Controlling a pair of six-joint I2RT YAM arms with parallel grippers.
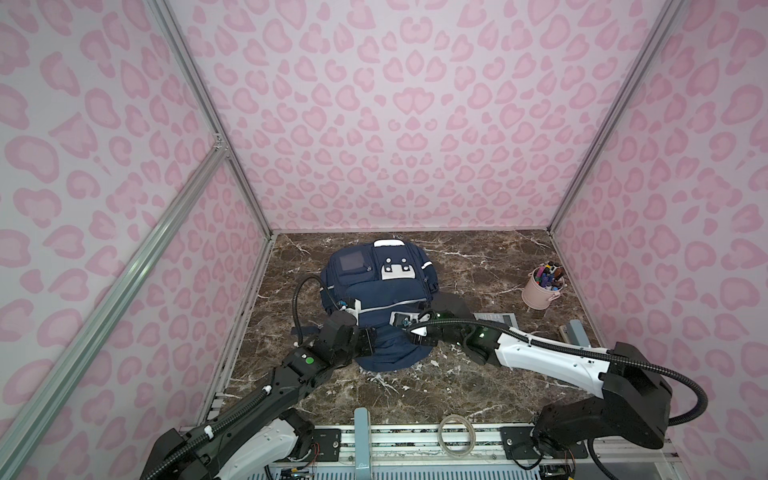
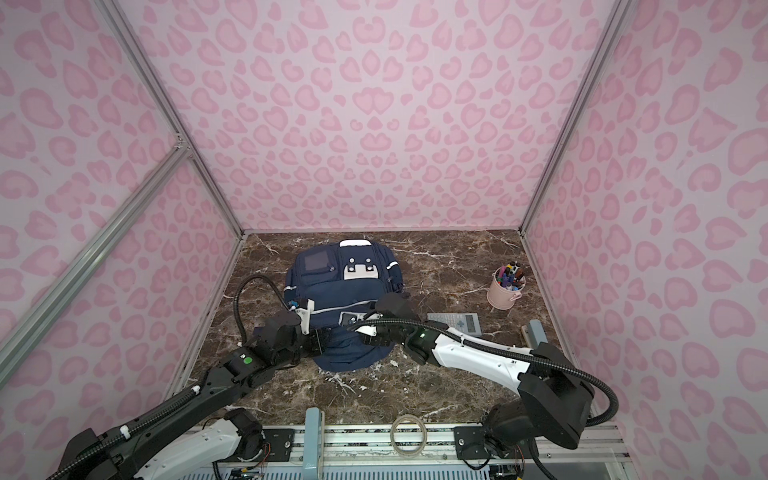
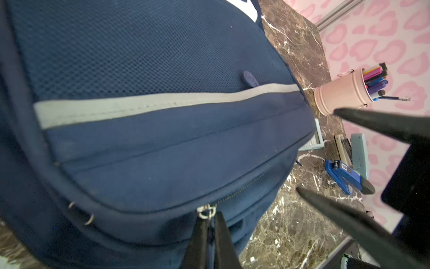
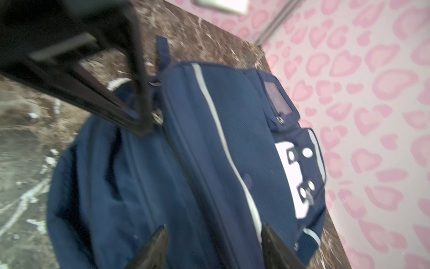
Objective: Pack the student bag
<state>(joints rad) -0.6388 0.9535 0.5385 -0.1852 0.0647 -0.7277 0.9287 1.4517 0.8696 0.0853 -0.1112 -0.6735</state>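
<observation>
Pink heart-spotted walls close in a brown marble tabletop (image 1: 469, 266). The student bag (image 1: 386, 291) lies flat on it, directly under both pincers, with its white patches at the end far from them. The left pincer (image 3: 209, 220) is pressed together and pinches the zipper pull (image 3: 204, 213) on the bag's near seam. The left wrist view shows its two dark fingers closed tight just behind the metal ring. The right pincer (image 4: 214, 240) is spread wide and holds nothing. Its fingers hang over the navy fabric beside the grey stripe, and the blur leaves it unclear whether the tips touch the cloth. The left wrist view shows that same right pincer (image 3: 316, 151) as two separated black prongs, close to the left one. The right wrist view in turn catches the left pincer (image 4: 151, 122) from the side, with its tips at the zipper's ring. In both top views the wrists cover the fingertips, so neither grip can be read there, but they alone show the whole bag. A pink pen cup (image 1: 540, 293) stands well beyond the right pincer, and a grey calculator (image 2: 455, 322) lies near that arm's wrist. Only the left wrist view shows a blue stapler (image 3: 344, 178) past the right pincer; in the top views the right arm hides it.
</observation>
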